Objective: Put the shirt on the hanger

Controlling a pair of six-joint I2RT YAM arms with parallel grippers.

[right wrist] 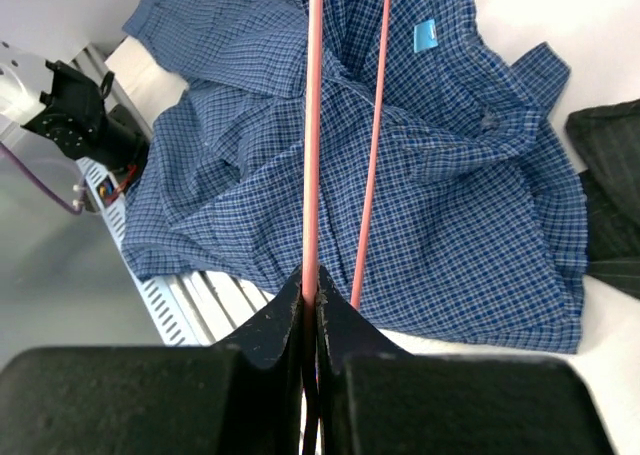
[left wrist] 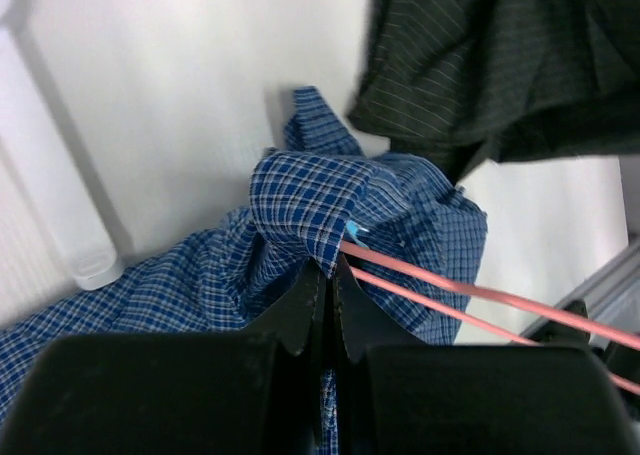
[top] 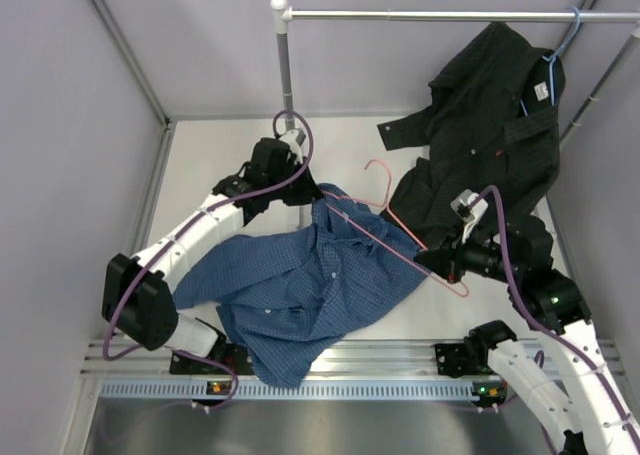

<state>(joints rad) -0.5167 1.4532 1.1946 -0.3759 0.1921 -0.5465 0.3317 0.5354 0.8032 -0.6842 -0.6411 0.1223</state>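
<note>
Shirt (top: pixel 300 285), blue check: lies crumpled on the table (top: pixel 215 160) between the two arms, with the collar end raised toward the far side and the sleeves and tail spread loose toward the near edge. Hanger (right wrist: pixel 314 125), pink wire: lies slantwise across the shirt. One end is pushed in under the collar fold beside the blue neck label (right wrist: pixel 425 35), and the other end juts clear of the cloth on the right. Left gripper (left wrist: pixel 325 267): jaws pressed together on a fold of the collar, holding it up just where the two wires go in. Right gripper (right wrist: pixel 310 283): jaws clamped on the hanger's wire near its free corner. Progress, as judged: begun, not yet half done. One hanger end is entering the neck, but no shoulder sits on the wire and the hanger does not carry the shirt's body. Left to do: run the hanger further in, seat both shoulders, and free its top at the collar. Black shirt (top: pixel 490 125): hangs at far right from the rail (top: pixel 450 16).
</note>
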